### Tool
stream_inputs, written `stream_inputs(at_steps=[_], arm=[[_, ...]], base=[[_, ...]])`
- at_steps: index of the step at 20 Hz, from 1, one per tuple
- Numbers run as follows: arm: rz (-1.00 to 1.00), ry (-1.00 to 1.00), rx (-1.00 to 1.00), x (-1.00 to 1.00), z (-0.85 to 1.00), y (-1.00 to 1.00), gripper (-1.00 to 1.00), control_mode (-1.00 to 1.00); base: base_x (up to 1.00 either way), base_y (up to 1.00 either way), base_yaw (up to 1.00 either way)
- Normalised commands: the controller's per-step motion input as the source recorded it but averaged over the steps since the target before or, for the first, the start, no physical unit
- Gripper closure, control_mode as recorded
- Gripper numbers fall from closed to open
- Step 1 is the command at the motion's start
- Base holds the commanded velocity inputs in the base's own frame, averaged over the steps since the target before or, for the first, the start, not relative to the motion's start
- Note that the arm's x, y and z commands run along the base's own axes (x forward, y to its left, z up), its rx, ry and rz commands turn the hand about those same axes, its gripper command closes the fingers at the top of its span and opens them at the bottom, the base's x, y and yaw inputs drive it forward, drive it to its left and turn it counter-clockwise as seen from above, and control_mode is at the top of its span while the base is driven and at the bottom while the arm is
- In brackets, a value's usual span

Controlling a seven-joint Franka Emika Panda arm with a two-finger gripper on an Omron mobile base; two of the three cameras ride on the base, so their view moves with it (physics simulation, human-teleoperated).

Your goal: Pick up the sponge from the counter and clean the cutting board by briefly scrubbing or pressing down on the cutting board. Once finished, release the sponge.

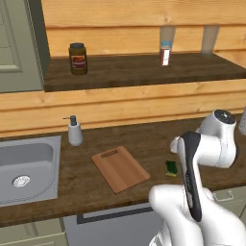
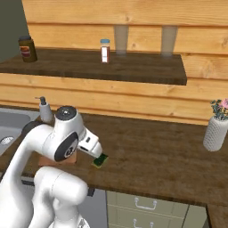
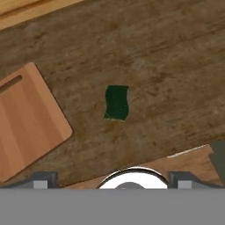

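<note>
The arm is folded over the tabletop (image 1: 144,132), elbow raised, with the hand pointing down above the sponge (image 3: 117,102). In the hand view the gripper (image 3: 115,178) shows only two grey finger stubs at the bottom edge, set wide apart with nothing between them, so the jaws are spread. The sponge lies flat on the bare wood at the centre of that view, dark green side up, clear of the fingers. The board (image 3: 28,121) lies at 9 o'clock from it, near but not touching, its handle slot at the far end. The left base view adds a sink (image 1: 26,168) and soap dispenser (image 1: 74,130) beyond the board, at 9 to 10 o'clock. The right base view has the board mostly hidden behind the arm and shows a vase (image 2: 217,129) at 3 o'clock.
</note>
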Motion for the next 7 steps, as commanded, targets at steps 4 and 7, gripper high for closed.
stream_inputs(at_steps=[4, 7], arm=[[0.03, -0.06, 0.00, -0.31, 1.00, 0.21, -1.00, -1.00], [0.02, -0.03, 0.00, -0.34, 1.00, 0.16, -1.00, -1.00]], base=[[0.00, 0.00, 0.00], [0.00, 0.00, 0.00]])
